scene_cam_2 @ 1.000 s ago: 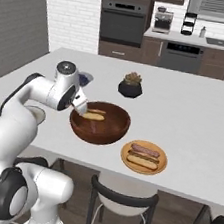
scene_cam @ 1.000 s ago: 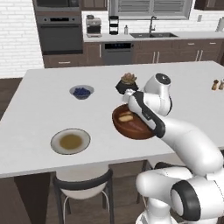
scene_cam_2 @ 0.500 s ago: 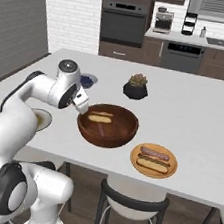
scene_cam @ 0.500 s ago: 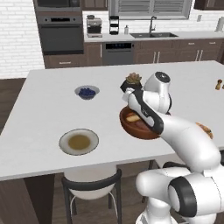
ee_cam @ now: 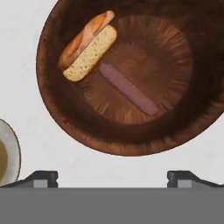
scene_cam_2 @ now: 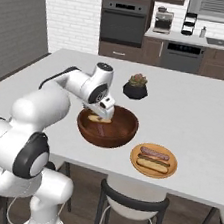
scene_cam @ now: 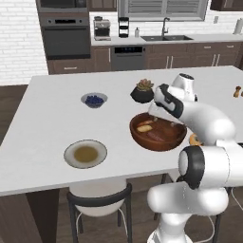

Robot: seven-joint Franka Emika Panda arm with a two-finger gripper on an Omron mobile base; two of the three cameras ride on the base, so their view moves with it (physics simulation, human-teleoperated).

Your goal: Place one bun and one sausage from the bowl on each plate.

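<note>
1. A kitchen with dark cabinets; a white island counter [scene_cam: 42,118] carries everything.
2. In the round, ridged wooden bowl [ee_cam: 57,109] a smooth sausage [ee_cam: 127,89] lies flat on the bottom, its long axis diagonal in the hand view; a split, crumbly bun [ee_cam: 89,48] leans on the wall beside it.
3. The gripper [scene_cam_2: 103,114] hovers over the bowl, jaws wide apart, holding nothing.
4. The orange plate [scene_cam_2: 168,171] bears a bun and a sausage; the grey-rimmed plate [scene_cam: 71,149] sits apart.

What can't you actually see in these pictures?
- Orange plate: left base view, mostly hidden behind the arm.
- Grey-rimmed plate: hand view, cut off by the edge.
- Sausage in the bowl: left base view, too dark to outline.
- End effector: right base view, fingertips blurred.
</note>
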